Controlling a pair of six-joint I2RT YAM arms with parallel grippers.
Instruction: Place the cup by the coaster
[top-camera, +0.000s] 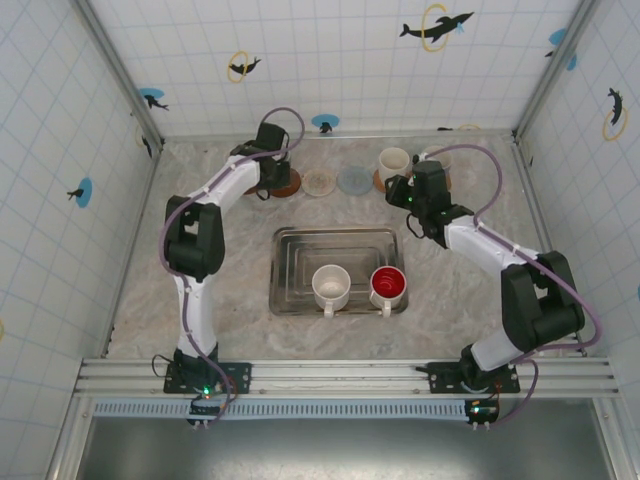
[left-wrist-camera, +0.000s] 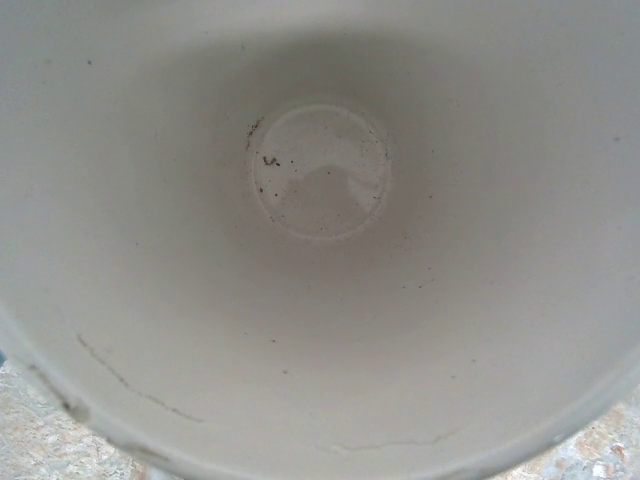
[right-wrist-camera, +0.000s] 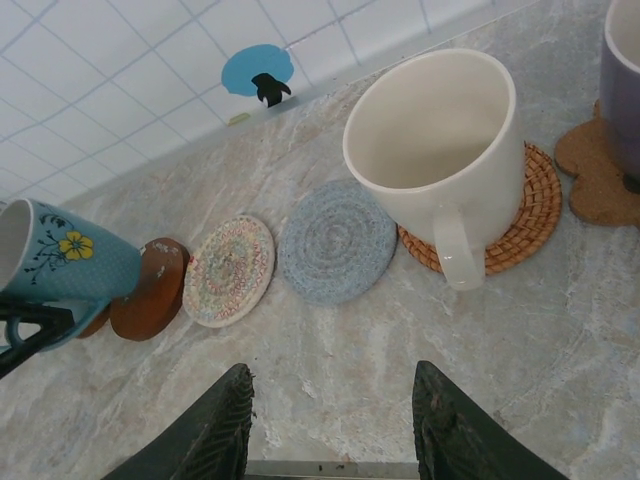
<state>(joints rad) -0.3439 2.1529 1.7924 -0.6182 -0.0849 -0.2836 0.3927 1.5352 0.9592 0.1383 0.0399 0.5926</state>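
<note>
**Blue cup arrives at the end of the coaster row**

The left gripper has its jaws clenched on the handle of the blue flowered cup. The cup is tilted at the far left of the counter, just beside the brown coaster; whether its base touches the counter cannot be told. The left wrist camera looks straight into its pale interior. The right gripper hangs with jaws released and empty in front of the row of a pastel coaster, a grey-blue coaster and a wicker coaster bearing a cream mug. Nearer the arms, a metal tray holds a white mug and a red mug.
</note>
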